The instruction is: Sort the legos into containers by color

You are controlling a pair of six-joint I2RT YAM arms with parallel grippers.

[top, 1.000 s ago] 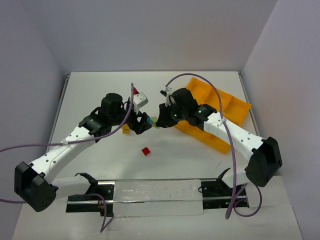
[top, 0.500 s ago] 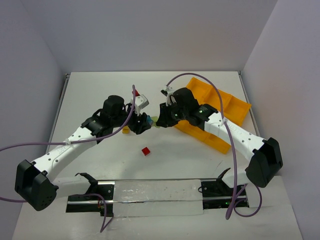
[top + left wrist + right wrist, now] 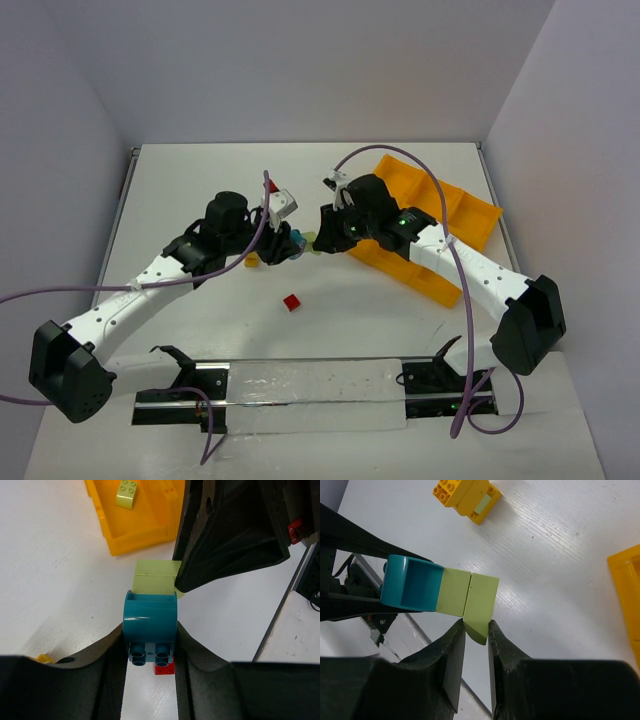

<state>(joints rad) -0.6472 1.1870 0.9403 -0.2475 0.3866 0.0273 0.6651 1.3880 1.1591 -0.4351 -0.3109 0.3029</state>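
Where the two arms meet over the middle of the white tabletop (image 3: 200, 180), a teal-blue rounded plastic brick (image 3: 412, 582) sits joined end to end with a light green plastic brick (image 3: 454, 591) and a second light green plastic brick (image 3: 481, 602), the three forming one short row. The left end effector (image 3: 150, 645) is closed narrowly on the teal-blue brick, its black fingers (image 3: 112, 655) pressing both sides, studs facing the wrist camera. The right end effector (image 3: 476, 630) pinches the lower edge of the second light green brick, its jaws nearly together. A small red plastic brick (image 3: 291, 302) lies on the tabletop near the row, on the side toward the arm bases. A yellow studded plastic brick (image 3: 467, 495) with a pale green patch on one face lies on the tabletop close to the left end effector. To the right, partly under the right arm, lies the orange-yellow plastic divided tray (image 3: 440, 215); one of its compartments holds a lone light green studded brick (image 3: 126, 492), and the wrist views do not show the other compartments.
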